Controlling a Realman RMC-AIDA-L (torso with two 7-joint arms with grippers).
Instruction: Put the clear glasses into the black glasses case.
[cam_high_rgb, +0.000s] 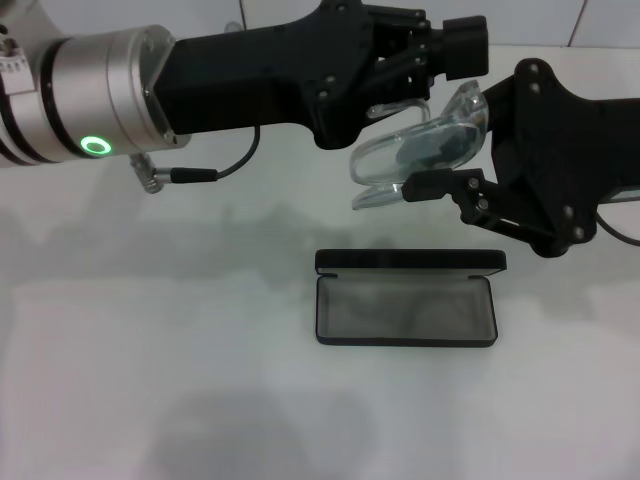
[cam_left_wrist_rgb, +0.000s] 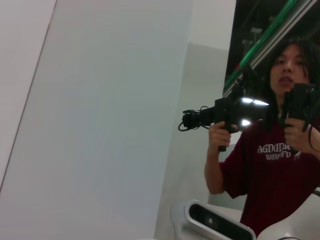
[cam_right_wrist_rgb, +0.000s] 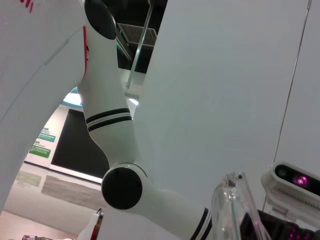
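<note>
The clear glasses (cam_high_rgb: 425, 150) hang in the air above the table, between my two grippers. My right gripper (cam_high_rgb: 462, 142) comes in from the right and is shut on them, one finger under the lower rim and the other at the lens end. A clear tip of the glasses (cam_right_wrist_rgb: 234, 210) shows in the right wrist view. My left gripper (cam_high_rgb: 415, 75) reaches in from the left and sits right above the glasses' upper arm, touching or nearly touching it. The black glasses case (cam_high_rgb: 405, 310) lies open on the white table just below, grey lining up, lid standing at its far edge.
The white table (cam_high_rgb: 150, 350) spreads around the case. A cable (cam_high_rgb: 215, 172) hangs from the left arm. The left wrist view faces a wall and a person (cam_left_wrist_rgb: 272, 165) holding hand controllers. The right wrist view looks up at the robot's white body (cam_right_wrist_rgb: 107, 115).
</note>
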